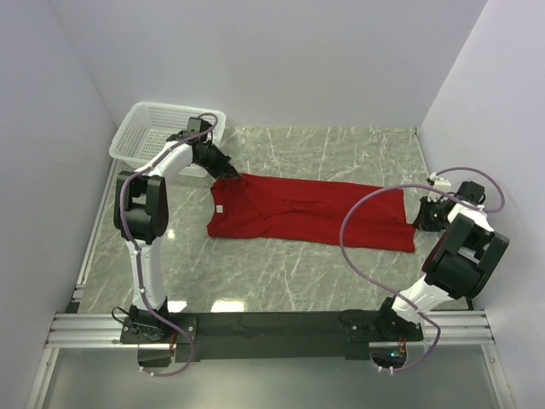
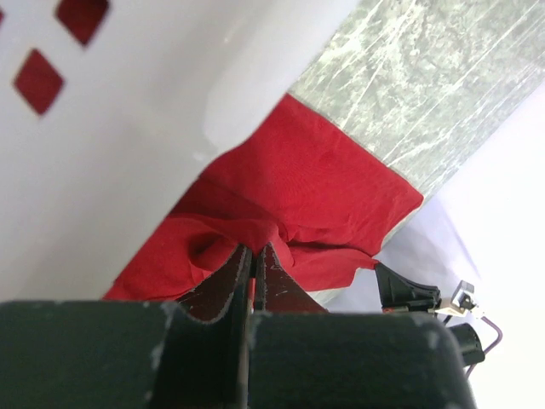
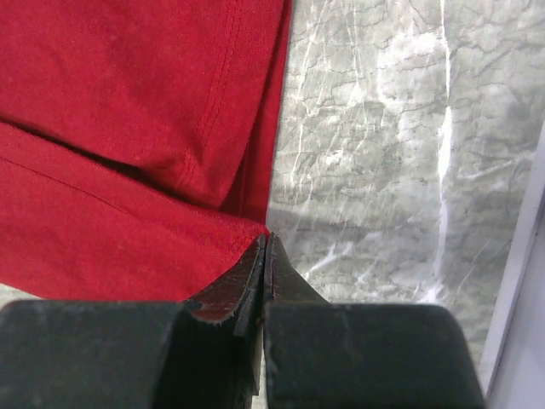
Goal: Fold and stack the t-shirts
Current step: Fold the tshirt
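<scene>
The red t-shirt (image 1: 306, 209) lies flat and long across the middle of the marble table (image 1: 341, 153). Its neck end is on your left and its hem is on your right. Your left gripper (image 2: 254, 256) has its fingers squeezed tight on a bunch of cloth at the neck end, right beside the white mesh basket (image 1: 140, 128). Your right gripper (image 3: 266, 247) has its fingers pressed together on the hem corner, near the right wall.

Looks to me like a lab test cell: plain white walls (image 1: 272, 60) box in my marble-patterned tabletop (image 1: 341, 149) and aluminium mounting rail (image 1: 85, 328).
</scene>
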Controlling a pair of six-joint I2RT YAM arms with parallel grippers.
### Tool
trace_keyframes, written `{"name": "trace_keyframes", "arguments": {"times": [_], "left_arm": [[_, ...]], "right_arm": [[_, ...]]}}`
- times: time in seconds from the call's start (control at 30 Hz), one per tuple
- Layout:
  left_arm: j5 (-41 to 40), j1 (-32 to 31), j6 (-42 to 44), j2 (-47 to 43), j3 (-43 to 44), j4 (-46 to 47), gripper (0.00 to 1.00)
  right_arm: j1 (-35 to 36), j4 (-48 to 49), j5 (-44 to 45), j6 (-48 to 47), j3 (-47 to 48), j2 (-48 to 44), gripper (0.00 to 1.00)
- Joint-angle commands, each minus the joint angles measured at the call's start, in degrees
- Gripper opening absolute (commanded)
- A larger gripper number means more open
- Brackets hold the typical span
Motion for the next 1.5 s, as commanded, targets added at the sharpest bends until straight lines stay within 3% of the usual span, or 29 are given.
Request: {"name": "trace_keyframes", "arguments": {"times": [0.0,0.33,0.47,0.57,0.77,0.93,1.13,1.27,1.47], "left_arm": [[-0.9,0.4,1.0,1.2,2.2,0.3,0.01],[-1.0,0.4,0.2,1.8,4.0,0.8,0.02],[0.6,0.4,0.3,0.6,3.6,1.8,0.26],[1.3,0.4,0.5,-2.3,3.1,2.9,0.39],[1.0,0.4,2.5,-10.2,1.9,5.3,0.48],[-1.7,0.4,9.5,-19.5,-3.2,8.3,0.53],[-12.8,0.3,19.4,-39.9,-19.8,11.8,0.62],[-23.0,0.8,18.6,-56.1,-34.2,11.0,0.91],[-18.7,2.0,9.7,-67.9,-48.9,8.3,0.92]], "right_arm": [[0.6,2.2,1.1,1.3,2.4,0.5,0.0],[2.3,3.4,2.0,3.3,2.8,0.8,0.03],[2.3,3.7,2.6,3.8,2.7,-0.8,0.26],[2.2,3.9,2.5,4.1,2.3,-3.6,0.36],[2.3,0.8,-0.9,2.1,1.9,-9.3,0.41],[4.3,-6.4,-5.9,-4.5,1.8,-12.5,0.41],[14.9,-15.0,-9.4,-14.6,2.1,-13.8,0.41],[27.9,-15.2,-5.9,-13.2,3.9,-14.0,0.41],[50.2,-11.8,-0.4,-9.8,9.5,-9.8,0.42]]}}
